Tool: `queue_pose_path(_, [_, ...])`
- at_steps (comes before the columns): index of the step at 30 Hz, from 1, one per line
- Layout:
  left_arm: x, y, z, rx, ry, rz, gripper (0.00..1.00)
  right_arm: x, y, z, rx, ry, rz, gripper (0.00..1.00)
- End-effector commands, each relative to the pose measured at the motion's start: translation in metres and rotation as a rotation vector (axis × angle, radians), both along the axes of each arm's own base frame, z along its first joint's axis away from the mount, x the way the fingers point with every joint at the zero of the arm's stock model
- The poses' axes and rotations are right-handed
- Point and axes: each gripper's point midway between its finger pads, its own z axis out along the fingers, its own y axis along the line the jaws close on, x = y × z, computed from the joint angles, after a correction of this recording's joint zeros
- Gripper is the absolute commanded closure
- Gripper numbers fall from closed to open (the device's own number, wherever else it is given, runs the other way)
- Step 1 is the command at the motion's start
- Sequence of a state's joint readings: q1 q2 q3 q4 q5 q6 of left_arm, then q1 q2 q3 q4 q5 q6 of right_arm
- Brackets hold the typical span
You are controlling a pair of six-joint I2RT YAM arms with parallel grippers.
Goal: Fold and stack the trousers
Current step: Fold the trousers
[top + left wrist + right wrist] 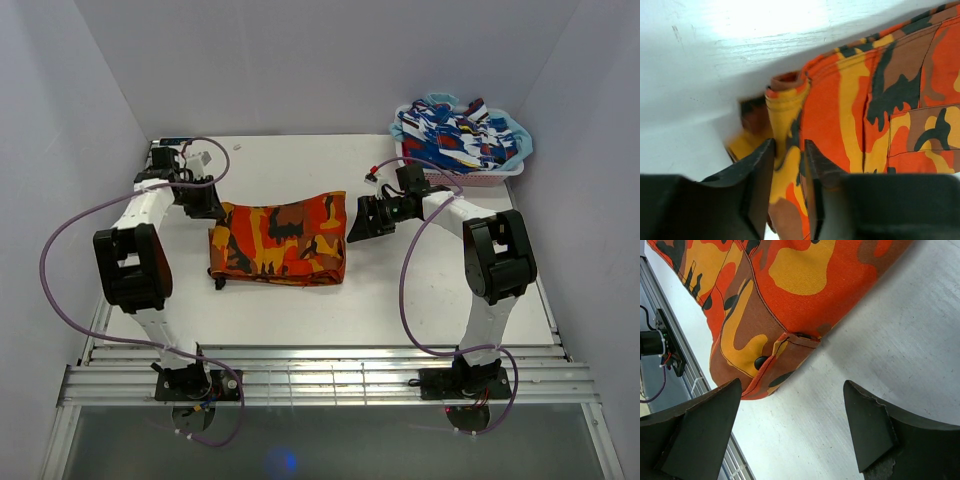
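Broadly, the white table carries one thing at its middle: the trousers, lying as a compact, roughly rectangular bundle of orange, red and yellow camouflage, layers doubled over one another. At the far right corner stands a pink basket heaped with blue-and-white cloth, well apart from the bundle.

The two arms flank the trousers. The left gripper is at the bundle's far left corner. Its wrist view shows the fingers only narrowly apart, with a yellow hem of the fabric in the slot between them — whether they pinch that hem or merely straddle it I cannot tell. The right gripper sits just beside the right edge with its jaws spread wide and nothing between them but bare table. Its camera looks down on a pocket flap and a small dark button at the bundle's edge.

In my judgement this is the tail of a fold. The bundle looks compact enough to count as folded, though the left edge is bunched. The next move probably calls for the left fingers to come clear of the hem without dragging it, then a tidy of that corner — or a two-sided grasp to carry the bundle to its stacking place.
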State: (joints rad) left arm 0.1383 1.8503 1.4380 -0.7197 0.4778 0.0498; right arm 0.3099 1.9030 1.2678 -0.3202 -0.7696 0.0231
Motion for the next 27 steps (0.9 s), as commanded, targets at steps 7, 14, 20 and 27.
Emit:
queue_pose_path(7, [0.015, 0.003, -0.028, -0.008, 0.065, 0.015, 0.41, 0.006, 0.008, 0.015, 0.034, -0.016, 0.014, 0.12])
queue_pose_path(14, [0.035, 0.016, -0.036, 0.049, 0.059, 0.027, 0.40, 0.003, 0.006, 0.015, 0.030, -0.017, 0.021, 0.12])
queue_pose_path(20, [0.043, 0.015, -0.037, 0.046, 0.043, 0.011, 0.39, 0.002, 0.006, 0.013, 0.032, -0.012, 0.021, 0.12])
queue_pose_path(27, [0.054, -0.013, -0.028, -0.117, 0.036, -0.053, 0.50, 0.004, 0.006, 0.012, 0.027, -0.010, 0.019, 0.12])
